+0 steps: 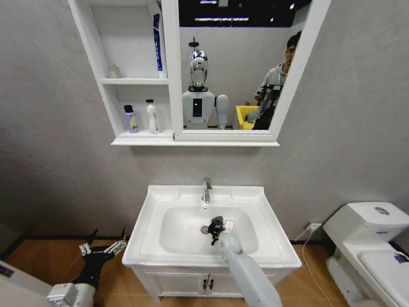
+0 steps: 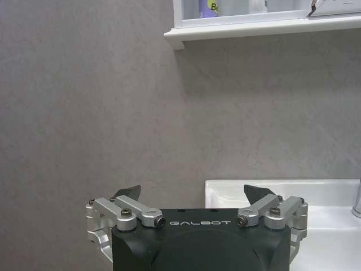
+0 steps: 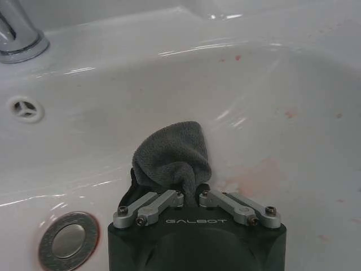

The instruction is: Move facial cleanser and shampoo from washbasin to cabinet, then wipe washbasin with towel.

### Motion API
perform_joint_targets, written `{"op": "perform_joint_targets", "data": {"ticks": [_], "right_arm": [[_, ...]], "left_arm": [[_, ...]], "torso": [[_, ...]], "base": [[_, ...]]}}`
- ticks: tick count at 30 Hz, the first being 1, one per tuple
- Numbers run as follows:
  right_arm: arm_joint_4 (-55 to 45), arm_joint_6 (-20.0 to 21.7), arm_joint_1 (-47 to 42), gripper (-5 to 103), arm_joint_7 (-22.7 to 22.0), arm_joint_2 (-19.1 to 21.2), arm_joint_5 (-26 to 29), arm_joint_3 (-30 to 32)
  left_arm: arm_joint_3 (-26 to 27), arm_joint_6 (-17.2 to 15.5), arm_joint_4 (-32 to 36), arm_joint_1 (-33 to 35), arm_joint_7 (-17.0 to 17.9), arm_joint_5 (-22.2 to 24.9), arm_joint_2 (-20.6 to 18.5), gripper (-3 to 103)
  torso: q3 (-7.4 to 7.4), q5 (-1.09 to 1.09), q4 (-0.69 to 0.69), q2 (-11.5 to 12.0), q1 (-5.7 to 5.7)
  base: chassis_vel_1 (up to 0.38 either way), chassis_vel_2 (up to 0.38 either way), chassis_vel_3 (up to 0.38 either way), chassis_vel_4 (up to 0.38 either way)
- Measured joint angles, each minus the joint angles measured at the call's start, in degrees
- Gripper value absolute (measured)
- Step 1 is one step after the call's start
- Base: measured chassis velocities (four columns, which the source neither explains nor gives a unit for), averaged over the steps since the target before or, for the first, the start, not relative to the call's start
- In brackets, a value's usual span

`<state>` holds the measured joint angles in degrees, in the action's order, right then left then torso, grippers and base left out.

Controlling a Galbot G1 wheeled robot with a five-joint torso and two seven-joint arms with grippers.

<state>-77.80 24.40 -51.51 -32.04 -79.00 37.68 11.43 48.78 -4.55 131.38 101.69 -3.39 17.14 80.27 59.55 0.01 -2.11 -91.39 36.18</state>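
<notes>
I see the right gripper (image 3: 190,195) down inside the white rectangular ceramic washbasin (image 1: 148,224), jaws pinched narrow on the small dark grey soft towel (image 3: 172,155), which bunches against the basin floor near the reddish-ringed drain (image 3: 69,241) and below the chrome tap (image 1: 206,190). The left gripper (image 2: 192,195) hangs low beside the basin's left edge, jaws spread wide, holding nothing. On the tall white shelved cabinet (image 1: 137,136), the lowest shelf holds a purple bottle (image 1: 130,119) and a white bottle (image 1: 152,117).
</notes>
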Motion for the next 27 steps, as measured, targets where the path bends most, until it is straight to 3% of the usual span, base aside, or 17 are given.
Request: {"op": "perform_joint_targets", "data": {"ticks": [6,12,16,21,27], "right_arm": [[-4.6,-0.9,-3.7,7,0.6,2.7,-4.6,3.2],[-12.7,-3.9,-6.6,7,3.8,4.4,-15.2,6.5],[-15.9,-4.8,-6.7,7,4.7,4.9,-18.4,7.3],[-17.8,-9.7,-6.9,7,12.4,6.4,-24.2,9.5],[-13.5,-11.6,-5.0,7,15.9,7.2,-21.3,12.1]], "left_arm": [[0.0,0.0,0.0,0.0,0.0,0.0,0.0,100],[0.0,0.0,0.0,0.0,0.0,0.0,0.0,100],[0.0,0.0,0.0,0.0,0.0,0.0,0.0,100],[0.0,0.0,0.0,0.0,0.0,0.0,0.0,100],[0.0,0.0,0.0,0.0,0.0,0.0,0.0,100]], "torso": [[0.00,0.01,0.00,0.0,-0.01],[0.00,-0.01,0.03,0.0,0.00],[0.00,-0.01,0.02,0.0,0.00],[0.00,-0.02,0.02,0.0,-0.01],[0.00,-0.01,0.01,0.0,0.00]], "base": [[0.000,0.000,0.000,0.000],[0.000,0.000,0.000,0.000],[0.000,0.000,0.000,0.000],[0.000,0.000,0.000,0.000],[0.000,0.000,0.000,0.000]]}}
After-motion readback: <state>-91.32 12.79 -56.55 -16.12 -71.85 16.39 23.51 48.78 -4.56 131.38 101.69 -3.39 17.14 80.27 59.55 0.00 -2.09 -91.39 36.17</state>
